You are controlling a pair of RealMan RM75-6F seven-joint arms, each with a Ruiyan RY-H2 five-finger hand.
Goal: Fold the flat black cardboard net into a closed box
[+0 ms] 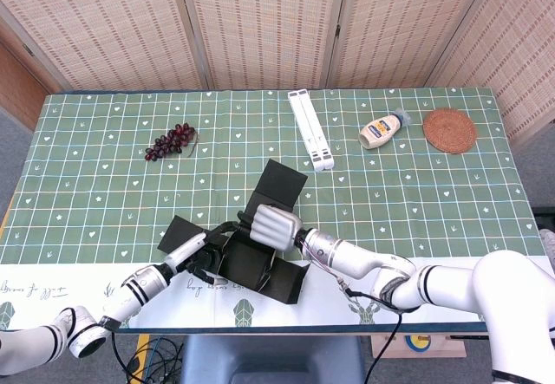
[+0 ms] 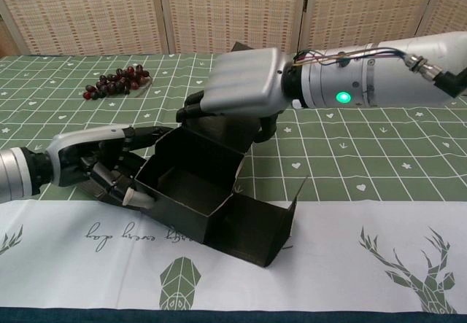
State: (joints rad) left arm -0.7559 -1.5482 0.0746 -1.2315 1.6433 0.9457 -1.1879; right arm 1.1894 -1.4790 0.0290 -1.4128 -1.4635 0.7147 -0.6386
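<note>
Chest view: half-folded box (image 2: 191, 184) empty; left hand (image 2: 102, 166), right hand (image 2: 237, 90) grip walls.

Right hand (image 2: 244, 82) fingers (image 2: 191, 108) partly hidden behind box (image 2: 191, 184) wall; grip unclear.

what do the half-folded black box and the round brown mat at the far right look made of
Half-folded black box: thin matte cardboard, judging by its sharp creases, flat stiff panels and lack of shine. Round brown mat: probably woven straw or rattan; a faint ringed texture shows, but it is too small in view to be sure.
</note>
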